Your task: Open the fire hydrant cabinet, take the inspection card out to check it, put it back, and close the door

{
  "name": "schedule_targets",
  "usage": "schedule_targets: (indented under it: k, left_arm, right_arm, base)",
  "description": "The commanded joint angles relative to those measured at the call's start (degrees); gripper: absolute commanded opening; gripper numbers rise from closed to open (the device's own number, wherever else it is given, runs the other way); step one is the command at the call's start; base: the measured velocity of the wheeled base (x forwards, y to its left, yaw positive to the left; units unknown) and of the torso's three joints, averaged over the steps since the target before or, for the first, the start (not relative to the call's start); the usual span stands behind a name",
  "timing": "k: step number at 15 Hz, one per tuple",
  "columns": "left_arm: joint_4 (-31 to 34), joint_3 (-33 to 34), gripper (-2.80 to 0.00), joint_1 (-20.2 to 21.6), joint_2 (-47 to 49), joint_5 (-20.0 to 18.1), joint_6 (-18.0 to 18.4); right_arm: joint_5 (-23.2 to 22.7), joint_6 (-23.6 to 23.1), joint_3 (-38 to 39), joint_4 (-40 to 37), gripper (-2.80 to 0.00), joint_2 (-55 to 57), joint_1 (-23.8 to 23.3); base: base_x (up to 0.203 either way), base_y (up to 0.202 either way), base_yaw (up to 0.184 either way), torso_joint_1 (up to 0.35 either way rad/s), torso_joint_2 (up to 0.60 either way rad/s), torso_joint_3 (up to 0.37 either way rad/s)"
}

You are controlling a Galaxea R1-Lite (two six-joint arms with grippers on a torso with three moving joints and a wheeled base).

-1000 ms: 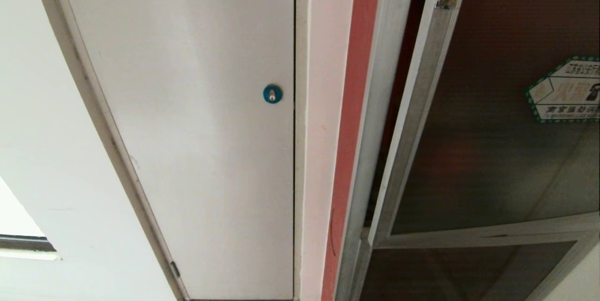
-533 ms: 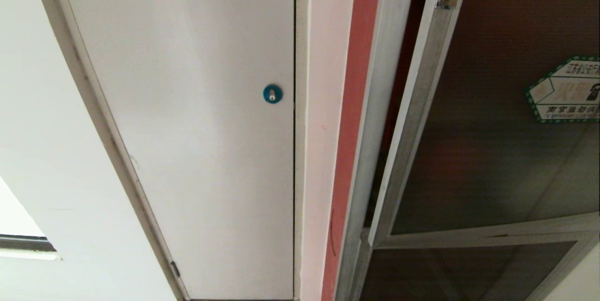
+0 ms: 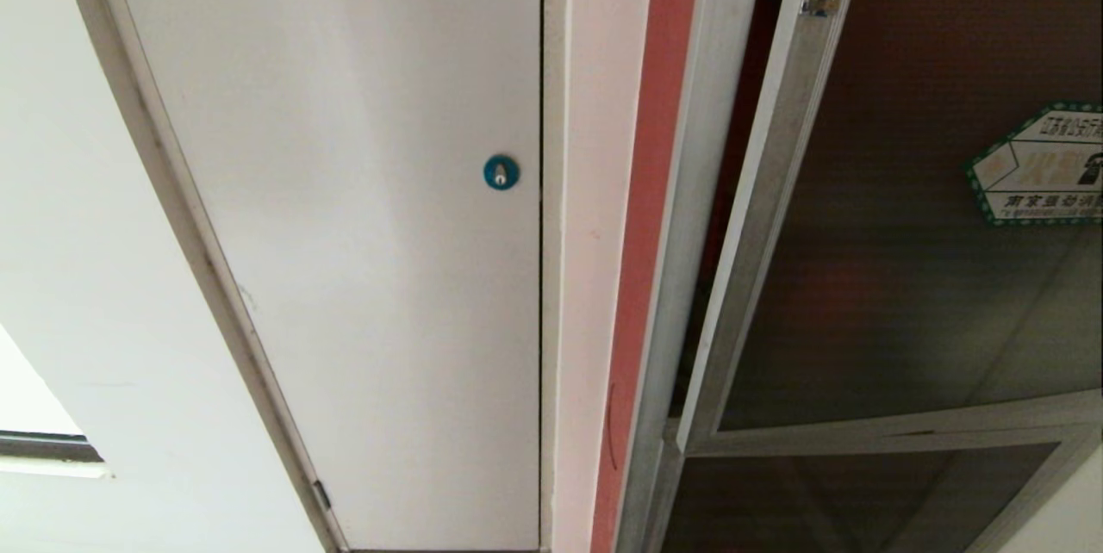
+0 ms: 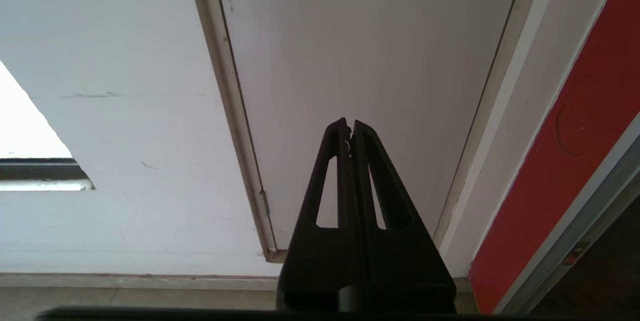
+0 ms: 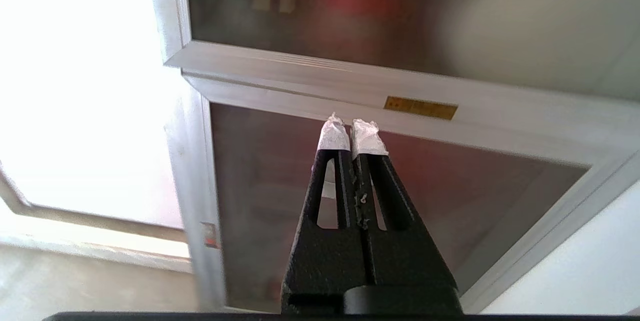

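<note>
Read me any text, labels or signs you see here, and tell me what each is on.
Hexagonal sticker on the door: Chinese characters and a telephone icon, cut off at the frame edge and too blurred to read.
Yellow label on the door's metal frame: print too small to read.
Blue round lock on the white panel: no text.

One white panel, one blue lock, one glass door, one hexagonal sticker, two tools: left tool, right tool.

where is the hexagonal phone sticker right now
In the head view, the sticker sits at the right edge, on the door's dark glass, above its lower frame bar.
</note>
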State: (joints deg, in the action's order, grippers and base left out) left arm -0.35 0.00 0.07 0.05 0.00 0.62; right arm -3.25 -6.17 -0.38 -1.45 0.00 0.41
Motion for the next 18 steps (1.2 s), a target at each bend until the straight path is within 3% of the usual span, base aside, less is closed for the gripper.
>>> schedule_targets:
  k: [1, 16, 18]
  left_arm:
    - [-0.1, 0.1, -2.8, 0.0, 0.0, 0.0, 0.0]
    - [-0.8, -0.2, -2.8, 0.0, 0.0, 0.1, -0.5]
    - [-1.0, -4.0, -2.8, 0.1, 0.5, -0.2, -0.9]
  right_arm:
    - [0.1, 2.2, -0.2, -0.4, -2.8, 0.1, 0.0]
    - [0.8, 3.5, 0.0, 0.5, -2.8, 0.1, 0.0]
    - [0.8, 3.5, 0.1, 0.5, -2.8, 0.1, 0.0]
  base:
    - [0.0, 0.0, 0.0, 0.0, 0.0, 0.0]
    - [0.0, 0.0, 0.0, 0.0, 0.0, 0.0]
    - [0.0, 0.0, 0.0, 0.0, 0.0, 0.0]
